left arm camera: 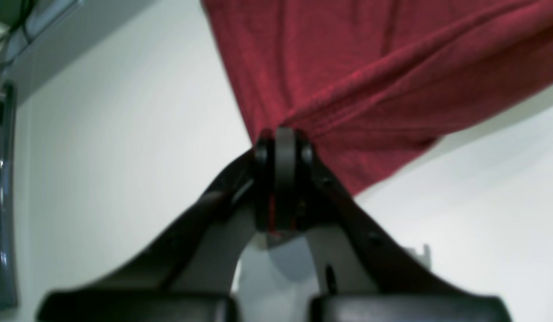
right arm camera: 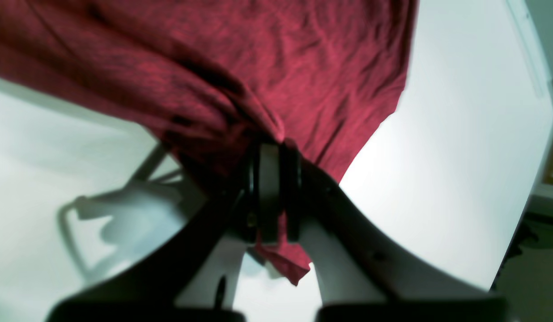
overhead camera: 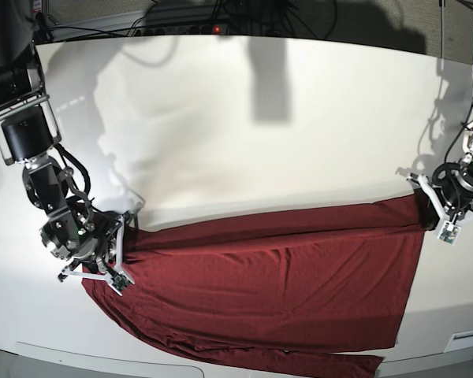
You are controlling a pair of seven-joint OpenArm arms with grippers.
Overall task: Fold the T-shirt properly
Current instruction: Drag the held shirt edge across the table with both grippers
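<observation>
Clamped on the shirt's two corners, the left gripper (left arm camera: 283, 134) and right gripper (right arm camera: 270, 150) stretch the T-shirt (overhead camera: 276, 276) across the frame's lower half; thin pinches could slip, dropping an edge crooked.

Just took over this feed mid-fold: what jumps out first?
The maroon T-shirt stretches across the near part of the white table. The left gripper pinches its corner at the base view's right and the right gripper pinches a bunched corner at its left, both shut on cloth.
</observation>
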